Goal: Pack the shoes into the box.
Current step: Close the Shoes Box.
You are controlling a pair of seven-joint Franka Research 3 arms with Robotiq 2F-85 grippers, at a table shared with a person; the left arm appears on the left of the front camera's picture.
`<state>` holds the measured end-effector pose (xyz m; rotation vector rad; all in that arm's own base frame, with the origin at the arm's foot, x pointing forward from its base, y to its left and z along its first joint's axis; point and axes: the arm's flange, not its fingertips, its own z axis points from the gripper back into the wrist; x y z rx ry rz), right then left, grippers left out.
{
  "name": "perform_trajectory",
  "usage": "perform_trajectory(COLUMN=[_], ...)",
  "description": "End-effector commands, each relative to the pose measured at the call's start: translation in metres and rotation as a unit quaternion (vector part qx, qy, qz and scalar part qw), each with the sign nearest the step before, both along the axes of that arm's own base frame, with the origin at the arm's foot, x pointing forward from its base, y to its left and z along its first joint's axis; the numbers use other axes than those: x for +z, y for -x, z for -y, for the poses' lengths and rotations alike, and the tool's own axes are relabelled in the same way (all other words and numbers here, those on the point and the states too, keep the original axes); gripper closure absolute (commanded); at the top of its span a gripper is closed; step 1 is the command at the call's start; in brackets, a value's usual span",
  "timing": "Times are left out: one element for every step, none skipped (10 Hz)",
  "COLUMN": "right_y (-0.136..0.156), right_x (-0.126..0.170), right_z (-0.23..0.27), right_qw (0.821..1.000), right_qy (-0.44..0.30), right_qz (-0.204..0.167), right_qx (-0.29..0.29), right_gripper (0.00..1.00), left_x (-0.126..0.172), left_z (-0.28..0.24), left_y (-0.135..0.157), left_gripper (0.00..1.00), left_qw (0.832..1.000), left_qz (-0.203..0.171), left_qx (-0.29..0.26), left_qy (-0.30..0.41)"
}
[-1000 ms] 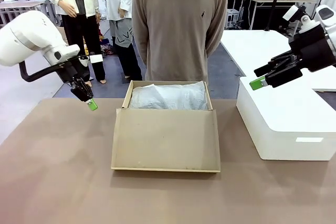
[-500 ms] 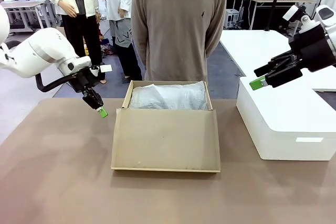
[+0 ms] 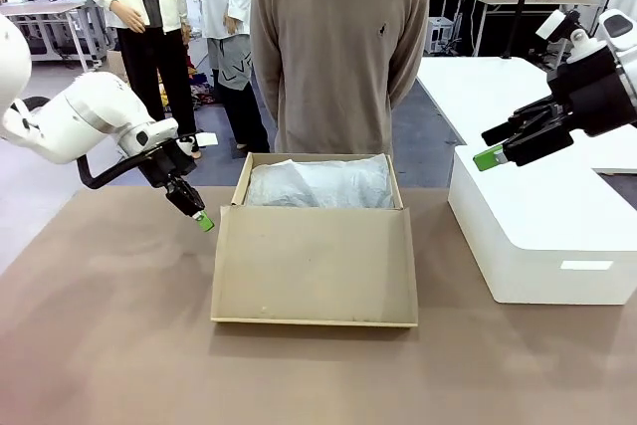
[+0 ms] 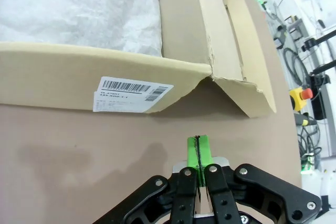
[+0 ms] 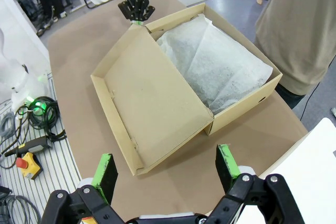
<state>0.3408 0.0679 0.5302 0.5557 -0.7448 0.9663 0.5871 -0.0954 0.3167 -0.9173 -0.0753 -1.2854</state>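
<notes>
The cardboard shoebox (image 3: 317, 246) is sitting mid-table, lid (image 3: 314, 264) folded toward the near side, tissue paper (image 3: 318, 184) covering its contents. The left gripper (image 3: 203, 222), fingers pressed together, is hovering just beside the lid's left corner; the right gripper (image 3: 490, 145) is hanging spread above the white block (image 3: 542, 236). Packing seems nearly done, closing remaining.

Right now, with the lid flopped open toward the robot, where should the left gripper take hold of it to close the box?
Probably the lid's left front corner flap, coming in from the box's left side. The lid slopes down to the table, so its panel offers no pinchable edge, but the side flaps stand up as thin walls. The left gripper is shut beside the lid's left back corner and would have to open first.
</notes>
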Motion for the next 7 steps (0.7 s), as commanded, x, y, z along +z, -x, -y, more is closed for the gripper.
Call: perform_trajectory(right_y=[-0.003,-0.003,-0.003,-0.003,-0.003,-0.003,-0.003], right_x=[-0.002,-0.002,-0.002,-0.002,-0.002,-0.002,-0.002], right_z=[-0.002,-0.002,-0.002,-0.002,-0.002,-0.002,-0.002], right_qw=[1.000,1.000,1.000,1.000,1.000,1.000,1.000], right_qy=[-0.016,-0.016,-0.016,-0.016,-0.016,-0.016,-0.016], right_qz=[0.013,0.013,0.013,0.013,0.013,0.013,0.013], right_qx=[0.010,0.010,0.010,0.010,0.010,0.010,0.010], right_gripper=[0.00,0.00,0.00,0.00,0.00,0.00,0.00], left_x=[-0.005,-0.010,-0.015,-0.018,-0.020,-0.023,-0.028], left_z=[0.003,0.007,0.011,0.014,0.016,0.017,0.019], left_y=[0.005,0.007,0.008,0.008,0.009,0.009,0.011], left_gripper=[1.00,1.00,1.00,1.00,1.00,1.00,1.00], left_qw=[1.000,1.000,1.000,0.999,0.999,0.999,0.999], left_qz=[-0.004,-0.009,-0.013,-0.018,-0.020,-0.025,-0.031], left_qx=[0.001,-0.002,-0.004,-0.004,0.000,0.001,-0.001], left_qy=[0.024,0.025,0.026,0.029,0.032,0.035,0.036])
